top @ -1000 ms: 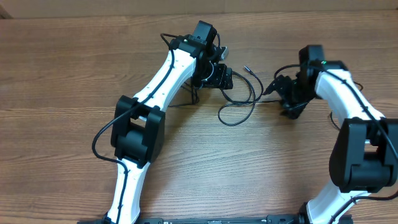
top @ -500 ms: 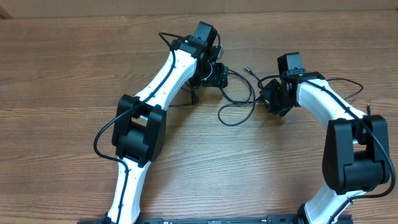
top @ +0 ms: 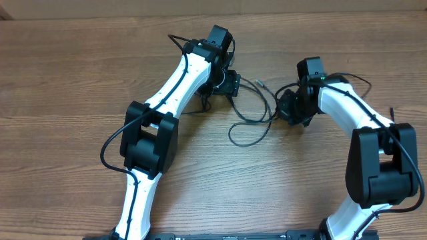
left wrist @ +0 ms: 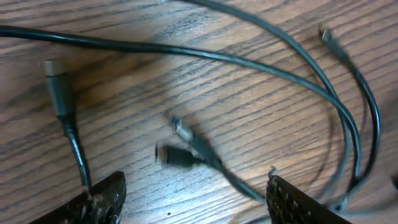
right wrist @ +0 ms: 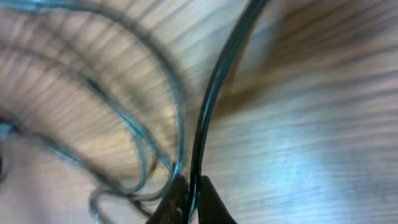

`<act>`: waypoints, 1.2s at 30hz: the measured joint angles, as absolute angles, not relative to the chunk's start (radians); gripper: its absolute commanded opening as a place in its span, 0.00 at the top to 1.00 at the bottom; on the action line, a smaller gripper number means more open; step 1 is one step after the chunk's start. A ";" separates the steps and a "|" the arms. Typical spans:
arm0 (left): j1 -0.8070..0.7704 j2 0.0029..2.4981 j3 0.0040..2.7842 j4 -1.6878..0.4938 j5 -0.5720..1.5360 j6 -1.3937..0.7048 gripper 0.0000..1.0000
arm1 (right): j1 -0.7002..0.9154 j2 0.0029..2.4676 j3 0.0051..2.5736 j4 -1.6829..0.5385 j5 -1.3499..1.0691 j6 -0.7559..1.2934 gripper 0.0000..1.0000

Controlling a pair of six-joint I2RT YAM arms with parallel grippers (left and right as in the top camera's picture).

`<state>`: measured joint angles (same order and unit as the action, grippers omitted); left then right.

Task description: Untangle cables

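Several thin black cables (top: 252,115) lie looped on the wooden table between my two grippers, one small plug (top: 260,83) pointing toward the far edge. My left gripper (top: 230,83) hovers at the loops' left end. In its wrist view it (left wrist: 194,184) stands open over the wood, with two small plugs (left wrist: 180,154) just ahead of the gap and a grey connector (left wrist: 57,87) to the left. My right gripper (top: 287,107) is at the loops' right end. Its wrist view shows it (right wrist: 191,188) shut on one black cable (right wrist: 214,87) that runs up from between the fingertips.
The wooden table (top: 80,87) stretches out to the left and front. Both white arms reach in from the near edge, with their own thicker black wires (top: 110,143) alongside. A pale wall strip (top: 100,8) runs along the far edge.
My right arm swung left to the cables and its jaws closed on one cable. The cable loop shifted left and toward the near edge. The left gripper drifted slightly left, still open.
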<state>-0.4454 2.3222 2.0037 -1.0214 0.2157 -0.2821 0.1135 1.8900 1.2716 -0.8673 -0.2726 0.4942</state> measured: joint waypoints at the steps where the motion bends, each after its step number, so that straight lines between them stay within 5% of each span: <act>1: -0.445 2.322 2.004 -1.021 0.212 -0.282 0.28 | 0.114 1.890 1.302 -0.904 -0.292 0.445 0.96; 8: -0.445 2.322 2.004 -1.023 0.205 -0.282 0.23 | 0.114 1.873 1.630 -1.147 -0.356 0.222 0.96; 21: -0.445 2.322 2.004 -1.040 0.204 -0.282 0.24 | 0.114 1.832 1.921 -1.201 -0.417 0.159 0.96; 31: -0.445 2.322 2.003 -1.122 0.072 -0.290 0.34 | 0.064 1.832 1.969 -1.325 0.125 0.402 0.96; 36: -0.436 2.322 1.976 -1.130 0.017 -0.344 0.44 | -0.004 1.832 1.969 -1.340 0.116 0.421 0.96</act>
